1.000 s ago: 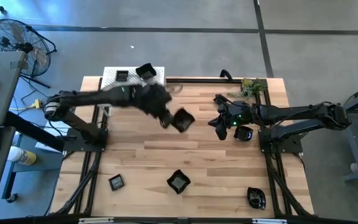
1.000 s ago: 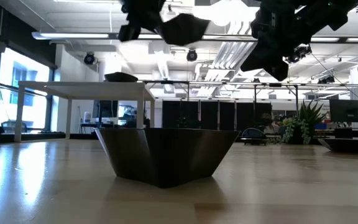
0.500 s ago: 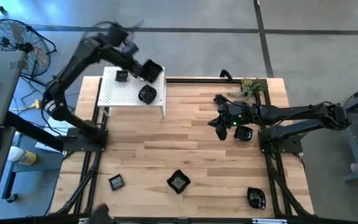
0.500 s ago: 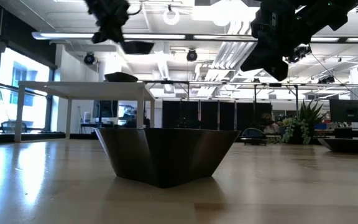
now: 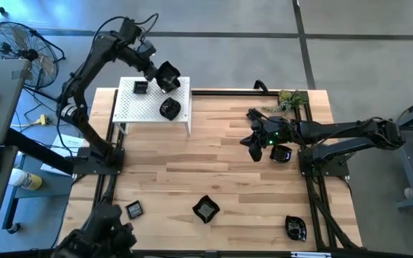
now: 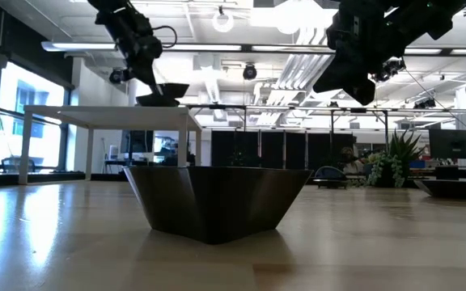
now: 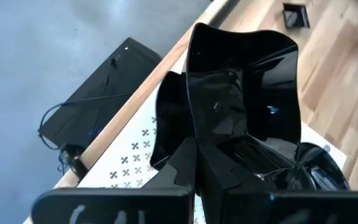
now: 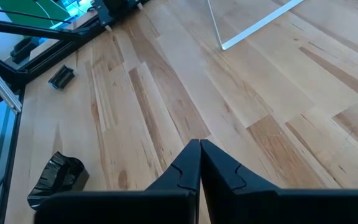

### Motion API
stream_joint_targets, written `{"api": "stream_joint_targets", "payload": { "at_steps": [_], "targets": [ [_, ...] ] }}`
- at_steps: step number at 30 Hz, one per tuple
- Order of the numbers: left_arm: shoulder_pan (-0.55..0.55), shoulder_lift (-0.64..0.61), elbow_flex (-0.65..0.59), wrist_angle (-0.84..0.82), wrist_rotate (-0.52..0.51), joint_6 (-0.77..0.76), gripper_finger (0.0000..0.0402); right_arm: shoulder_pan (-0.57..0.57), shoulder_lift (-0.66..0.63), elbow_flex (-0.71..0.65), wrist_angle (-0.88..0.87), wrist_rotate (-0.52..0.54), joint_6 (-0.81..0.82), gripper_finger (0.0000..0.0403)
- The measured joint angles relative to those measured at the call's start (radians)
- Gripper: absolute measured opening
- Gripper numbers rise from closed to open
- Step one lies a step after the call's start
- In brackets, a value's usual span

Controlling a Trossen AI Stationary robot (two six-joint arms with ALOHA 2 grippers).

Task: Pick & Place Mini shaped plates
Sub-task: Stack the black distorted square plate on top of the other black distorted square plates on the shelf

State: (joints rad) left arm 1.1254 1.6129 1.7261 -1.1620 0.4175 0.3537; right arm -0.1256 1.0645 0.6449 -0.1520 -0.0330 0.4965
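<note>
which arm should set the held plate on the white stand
Left: its hand already grips a black plate right over the white stand. The right hand, shut and empty, hangs across the table.

This is a robot test space inside a large open-plan office or lab hall. The wooden desk [image 5: 221, 165] stands on a bare grey concrete floor [image 5: 221, 43] with a standing fan [image 5: 20, 50] beside it. Across the desk top, the low view shows exposed ceiling pipes and strip lights [image 6: 249, 77], tall windows [image 6: 14, 113], white tables [image 6: 108, 117], potted plants [image 6: 391, 166] and monitors [image 6: 451, 145].
</note>
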Motion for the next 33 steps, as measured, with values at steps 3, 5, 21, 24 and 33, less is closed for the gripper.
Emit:
{"api": "stream_joint_targets", "payload": {
  "at_steps": [3,5,21,24,33],
  "targets": [
    [0.001,0.015,0.000,0.000,-0.007,0.034,0.0000,0.000,0.000,0.000,0.000,0.000,0.000,0.0004],
    [0.001,0.018,0.000,0.000,-0.021,0.059,0.0000,0.000,0.000,0.000,0.000,0.000,0.000,0.0006],
    [0.014,0.069,0.000,-0.040,-0.028,0.058,0.0019,0.000,0.000,0.000,0.000,0.034,-0.002,0.0003],
    [0.014,0.069,0.000,-0.041,-0.026,0.035,0.0036,0.000,0.000,0.000,0.000,0.034,-0.003,0.0002],
    [0.013,0.069,0.000,-0.041,-0.026,0.028,0.0081,0.000,0.000,0.000,0.000,0.033,-0.003,0.0002]
  ]
}}
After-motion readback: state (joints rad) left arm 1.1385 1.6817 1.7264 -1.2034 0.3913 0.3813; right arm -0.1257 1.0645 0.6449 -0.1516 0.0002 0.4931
